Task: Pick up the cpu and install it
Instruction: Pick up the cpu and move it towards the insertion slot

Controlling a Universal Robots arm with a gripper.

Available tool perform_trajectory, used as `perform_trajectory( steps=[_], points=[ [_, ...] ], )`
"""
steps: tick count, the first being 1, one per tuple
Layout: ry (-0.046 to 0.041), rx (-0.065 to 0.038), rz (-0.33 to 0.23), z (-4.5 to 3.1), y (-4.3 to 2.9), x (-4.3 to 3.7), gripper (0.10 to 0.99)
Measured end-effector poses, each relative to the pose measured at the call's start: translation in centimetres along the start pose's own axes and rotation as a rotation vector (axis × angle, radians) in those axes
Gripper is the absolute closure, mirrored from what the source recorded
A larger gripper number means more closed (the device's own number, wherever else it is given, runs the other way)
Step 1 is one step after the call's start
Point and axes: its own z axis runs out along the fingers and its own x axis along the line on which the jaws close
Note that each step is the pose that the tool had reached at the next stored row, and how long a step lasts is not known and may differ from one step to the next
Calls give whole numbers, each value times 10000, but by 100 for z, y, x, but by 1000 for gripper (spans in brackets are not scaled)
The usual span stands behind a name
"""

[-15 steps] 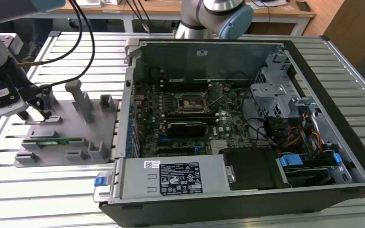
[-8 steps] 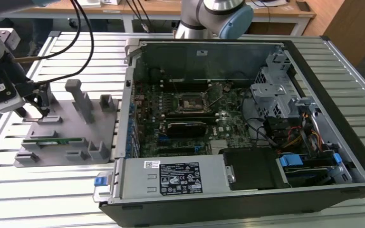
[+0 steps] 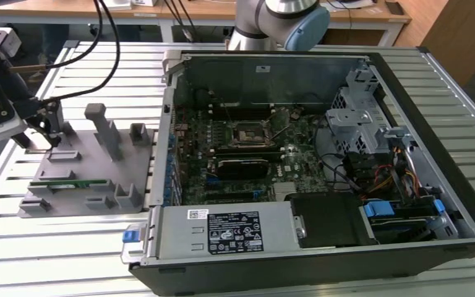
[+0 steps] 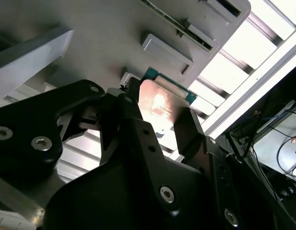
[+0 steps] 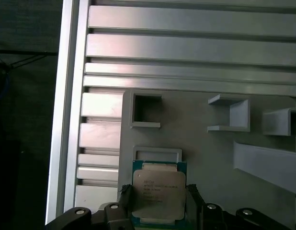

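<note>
Over one grey tray, one cpu is clamped between the gripper's two black fingers, one green memory stick and one open computer case nearby.

We see open computer case on slatted metal table; motherboard inside, black-framed socket near its middle, power supply against one wall. Gray fixture tray beside case, at exterior view's left; green memory stick lying in it.

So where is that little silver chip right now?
The cpu is held between the fingers in both wrist views, just over the grey holder tray, which lies to the exterior view's left of the open computer case.
</note>
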Motion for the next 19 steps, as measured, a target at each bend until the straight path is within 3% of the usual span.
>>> perform_trajectory(
  steps=[19],
  points=[
    [-18, 1, -1, -157, 14, 3, 553]
  ],
)
